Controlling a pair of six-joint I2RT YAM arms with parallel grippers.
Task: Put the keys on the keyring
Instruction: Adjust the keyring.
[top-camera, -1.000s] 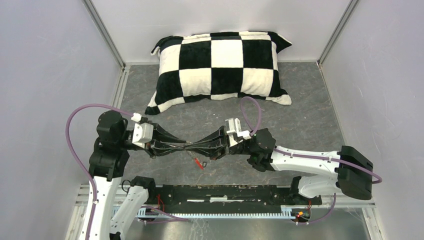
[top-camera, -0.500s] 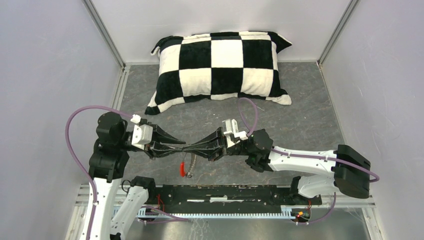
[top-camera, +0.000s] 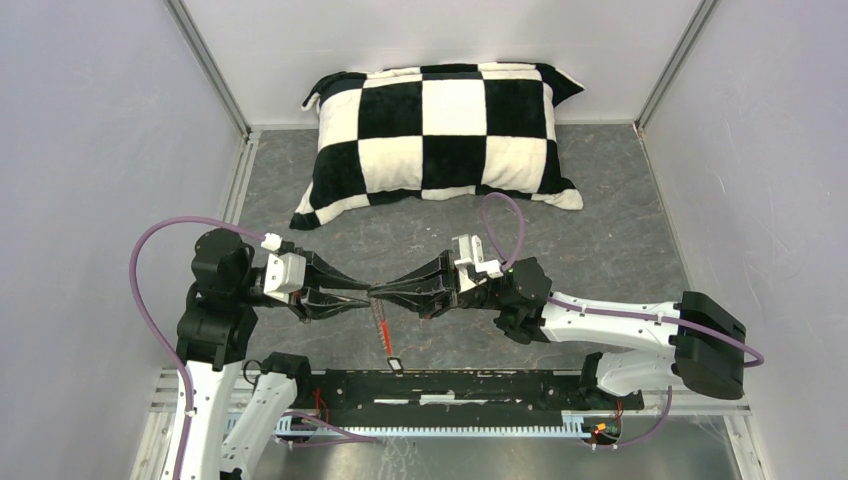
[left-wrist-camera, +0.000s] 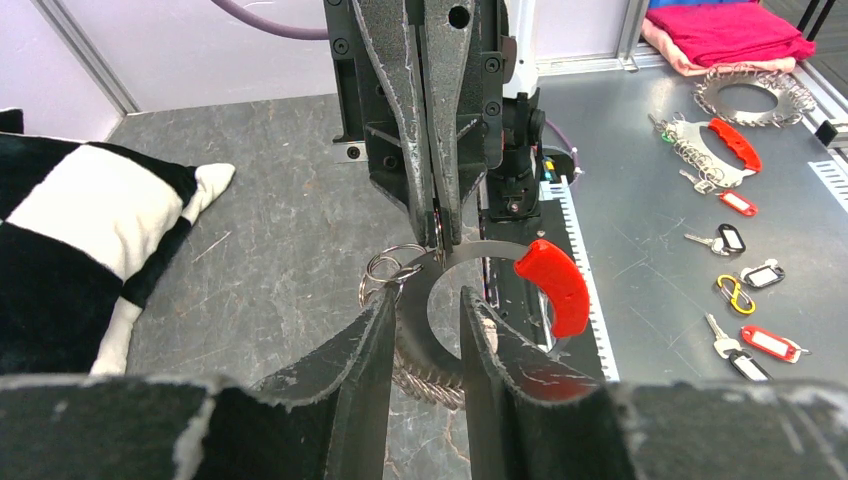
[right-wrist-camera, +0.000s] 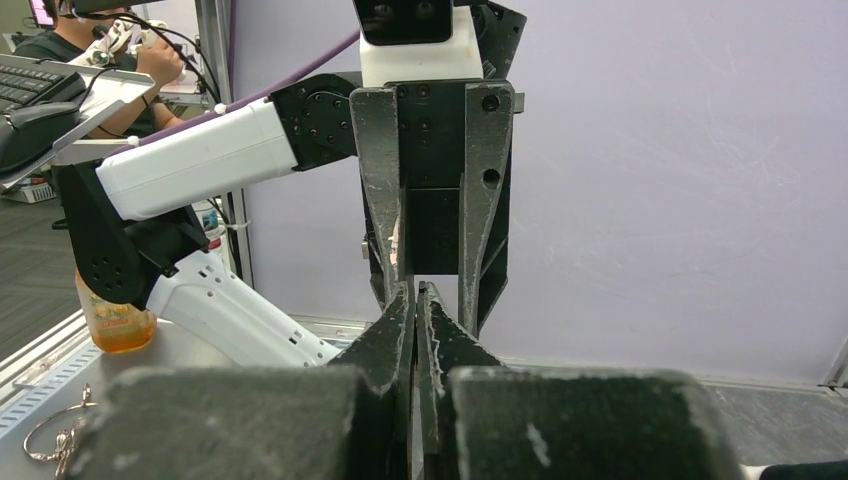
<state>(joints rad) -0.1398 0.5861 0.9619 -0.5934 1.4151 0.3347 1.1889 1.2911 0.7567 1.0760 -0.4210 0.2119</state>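
The right end effector (left-wrist-camera: 440, 228) is pressed together on the thin silvery wire keyring with a short bright red section (left-wrist-camera: 548, 285). It pinches the flat metal band just where the band starts its curve. The ring hangs in the air between the two arms, above the grey mottled table (top-camera: 600, 250). The left end effector (left-wrist-camera: 428, 300) meets it tip to tip. Its fingers are spread to either side of the band with bare space showing beside it, so it is not clamping the ring. Small silvery split rings (left-wrist-camera: 388, 268) sit on the band just beside one left fingertip. Half a second ago the dangling part of the keyring hung down slightly toward the left arm. Now it slants down toward the right and reaches closer to the near edge of the table. The two end effectors meet at the same spot as before, and the right one stays shut. The black-and-white checked pillow (top-camera: 440, 135) lies unmoved at the far side of the table.
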